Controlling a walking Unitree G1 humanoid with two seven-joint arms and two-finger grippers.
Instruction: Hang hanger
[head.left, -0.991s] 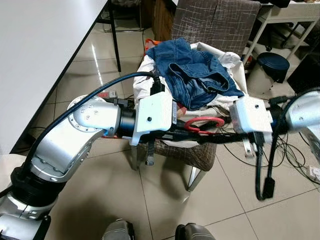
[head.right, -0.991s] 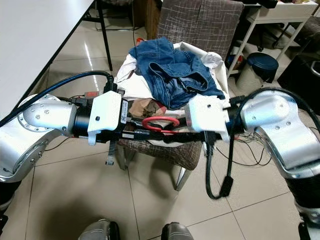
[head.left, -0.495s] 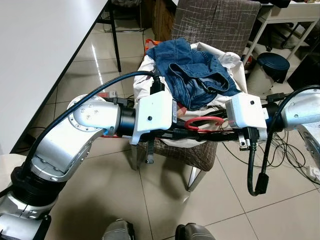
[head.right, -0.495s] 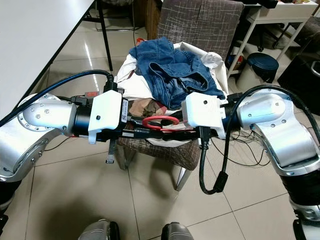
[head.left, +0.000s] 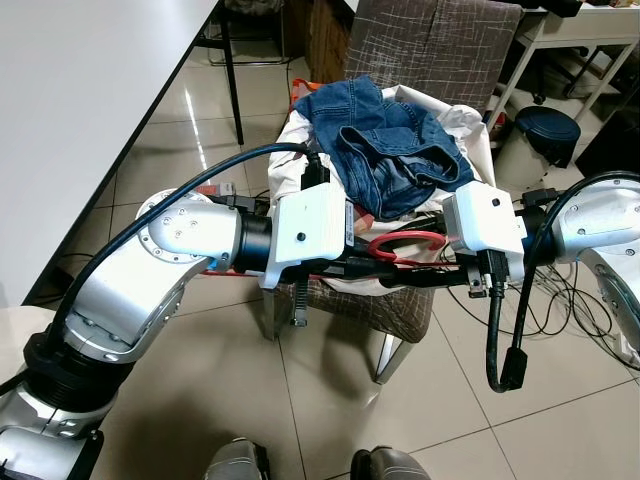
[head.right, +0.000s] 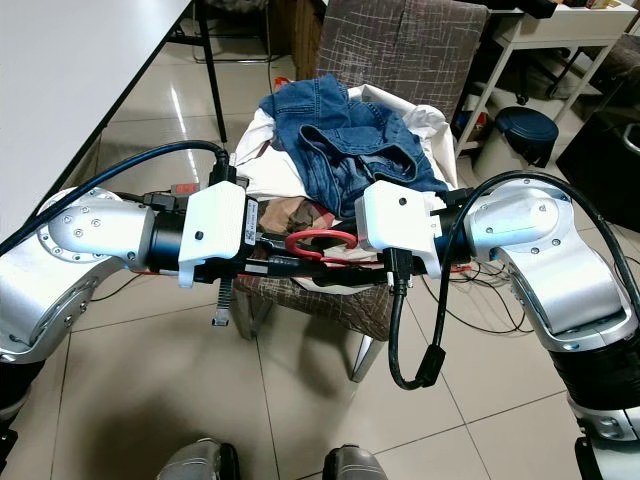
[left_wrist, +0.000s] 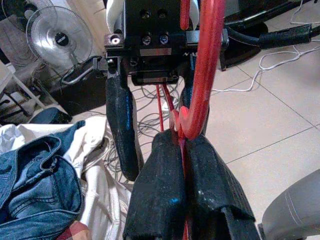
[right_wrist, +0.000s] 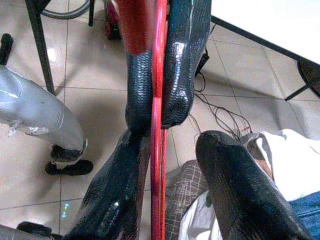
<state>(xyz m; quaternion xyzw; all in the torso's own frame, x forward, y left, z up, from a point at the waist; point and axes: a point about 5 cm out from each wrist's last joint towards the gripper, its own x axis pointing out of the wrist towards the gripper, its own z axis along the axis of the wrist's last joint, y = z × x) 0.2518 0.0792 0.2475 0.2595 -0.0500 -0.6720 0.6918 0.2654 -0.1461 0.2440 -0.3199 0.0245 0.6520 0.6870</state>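
Observation:
A red hanger (head.left: 405, 243) is held level in front of me, above the front edge of a chair seat. My left gripper (left_wrist: 181, 145) is shut on the hanger's thin red bar (right_wrist: 159, 165). My right gripper (right_wrist: 172, 142) faces it from the right, open, with one finger (right_wrist: 120, 195) right beside the bar and the other finger (right_wrist: 245, 195) well apart. The two white wrists (head.right: 400, 222) nearly meet, and the fingertips overlap around the hanger.
Behind the grippers stands a grey woven chair (head.left: 430, 40) piled with blue jeans (head.left: 395, 140) and white cloth (head.left: 295, 150). A white table (head.left: 70, 110) runs along the left. A dark bin (head.left: 545, 130) and floor cables (head.left: 580, 300) lie to the right.
My right gripper has moved left toward the left one, and its fingers now straddle the hanger. The left arm and hanger have stayed in place.

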